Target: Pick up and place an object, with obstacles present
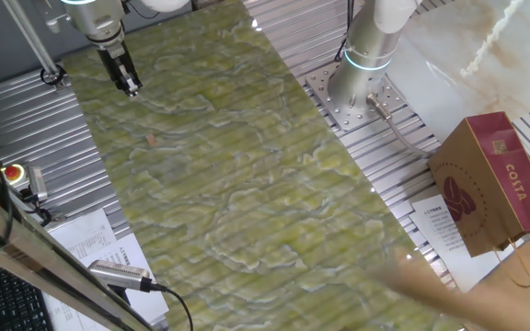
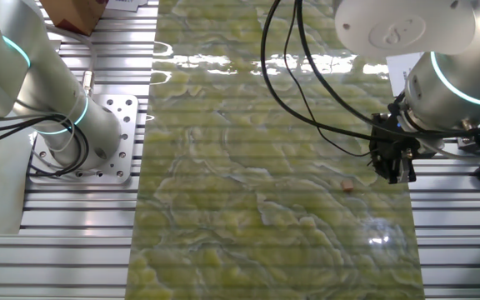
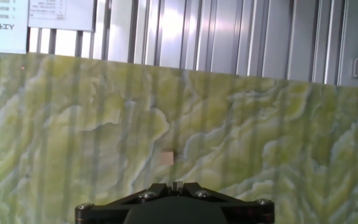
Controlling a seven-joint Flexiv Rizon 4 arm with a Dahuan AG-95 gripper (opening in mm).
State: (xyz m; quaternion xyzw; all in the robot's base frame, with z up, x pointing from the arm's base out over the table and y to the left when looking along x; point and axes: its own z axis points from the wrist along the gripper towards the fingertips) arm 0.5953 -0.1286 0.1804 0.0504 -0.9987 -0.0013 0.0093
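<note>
One fixed view takes in a long stretch of the green marbled mat (image 1: 237, 184) on the ribbed metal table (image 1: 26, 110), the other fixed view also shows only part of its length, and the hand view a stretch of it with the table's metal slats beyond. At the right edge of the first fixed view a brown Costa paper bag (image 1: 495, 184) stands beside printed sheets (image 1: 444, 230); the hand view catches only the corner of some papers, top left. A second robot arm's base (image 1: 362, 78) is bolted beside the mat, seen in both fixed views.

Above the mat's far corner hangs the gripper (image 1: 129, 85), fingers pointing down and seemingly close together, holding nothing; in the other fixed view it is a dark block (image 2: 392, 158) under trailing cables, and whether the fingers touch cannot be told. A small tan block (image 1: 152, 140) lies on the mat near the gripper, apart from it, plainest in the hand view (image 3: 166, 158). No wooden frame shows in any view.
</note>
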